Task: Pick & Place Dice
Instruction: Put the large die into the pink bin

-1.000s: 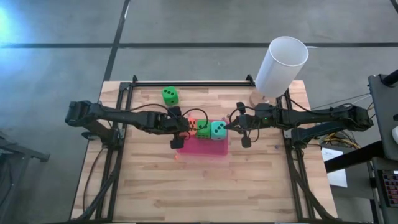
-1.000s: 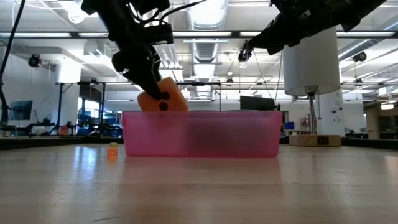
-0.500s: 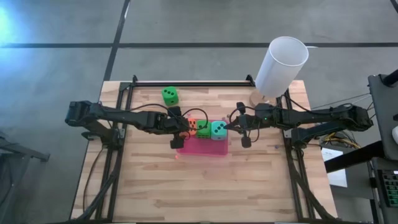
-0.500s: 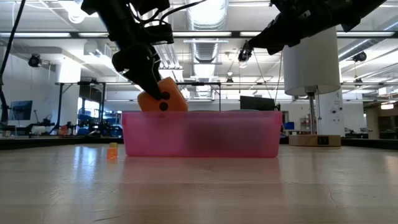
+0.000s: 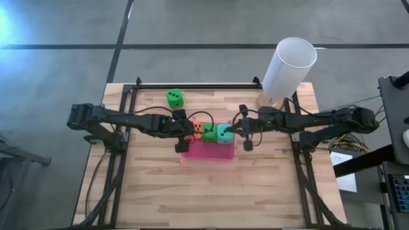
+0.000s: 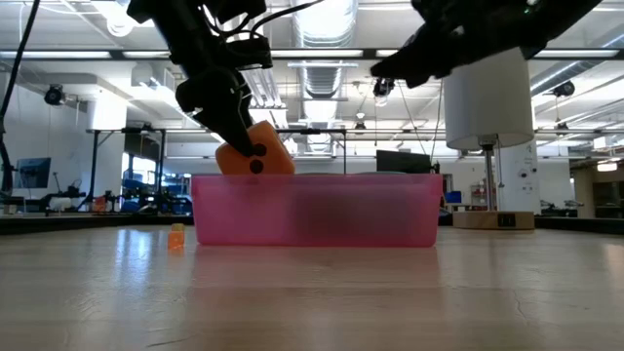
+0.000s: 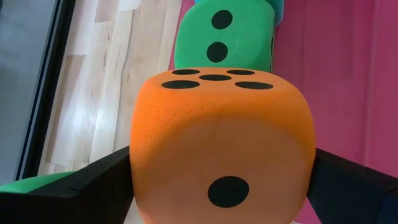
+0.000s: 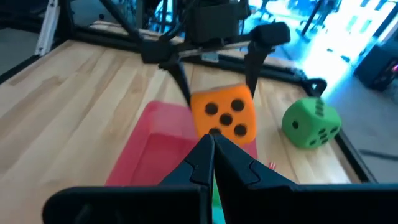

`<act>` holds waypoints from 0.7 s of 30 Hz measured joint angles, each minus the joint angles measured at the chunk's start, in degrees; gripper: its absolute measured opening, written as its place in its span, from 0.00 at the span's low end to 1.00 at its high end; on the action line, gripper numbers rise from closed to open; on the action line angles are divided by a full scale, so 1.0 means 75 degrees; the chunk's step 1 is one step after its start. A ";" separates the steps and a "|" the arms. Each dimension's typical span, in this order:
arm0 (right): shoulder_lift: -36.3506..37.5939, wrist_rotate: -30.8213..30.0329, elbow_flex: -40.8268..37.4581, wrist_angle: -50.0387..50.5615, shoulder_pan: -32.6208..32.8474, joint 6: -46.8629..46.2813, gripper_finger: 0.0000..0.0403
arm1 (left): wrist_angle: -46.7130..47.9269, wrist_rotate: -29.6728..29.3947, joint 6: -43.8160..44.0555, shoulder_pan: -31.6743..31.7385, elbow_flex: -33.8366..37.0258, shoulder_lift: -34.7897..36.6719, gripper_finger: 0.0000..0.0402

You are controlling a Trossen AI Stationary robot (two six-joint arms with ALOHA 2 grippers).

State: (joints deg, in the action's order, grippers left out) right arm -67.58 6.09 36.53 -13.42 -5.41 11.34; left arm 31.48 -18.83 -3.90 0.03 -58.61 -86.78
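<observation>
While your left hand (image 5: 186,135) grips the orange die (image 5: 197,130) over the pink tray (image 5: 208,152), its fingers stand wide. Your right hand (image 5: 239,132), pinched shut, hovers empty near the teal die (image 5: 224,133)

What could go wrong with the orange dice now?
The orange dice sits between the left gripper's fingers right over the pink tray's end wall, so it might tumble outside. It could also land on the green dice just beyond it and bounce. The shut right gripper hovers close by and could bump something.
</observation>
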 joint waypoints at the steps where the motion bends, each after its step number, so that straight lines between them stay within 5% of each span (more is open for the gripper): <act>1: -0.0179 -0.0002 0.0001 -0.0286 -0.0029 0.0060 0.02 | 0.0000 0.0002 0.0000 0.0000 0.0000 0.0000 0.99; 13: -0.2751 -0.0006 0.0834 -0.2745 -0.0292 0.0005 0.02 | -0.0002 0.0002 -0.0003 0.0000 0.0000 0.0003 0.99; 21: -0.4223 0.0646 0.2010 -0.2808 -0.0288 0.0319 0.02 | -0.0003 0.0003 -0.0003 -0.0006 0.0000 0.0006 0.99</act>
State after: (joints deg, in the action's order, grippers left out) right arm -99.25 10.93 51.61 -34.48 -7.57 13.74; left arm 31.46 -18.81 -3.92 -0.01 -58.61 -86.74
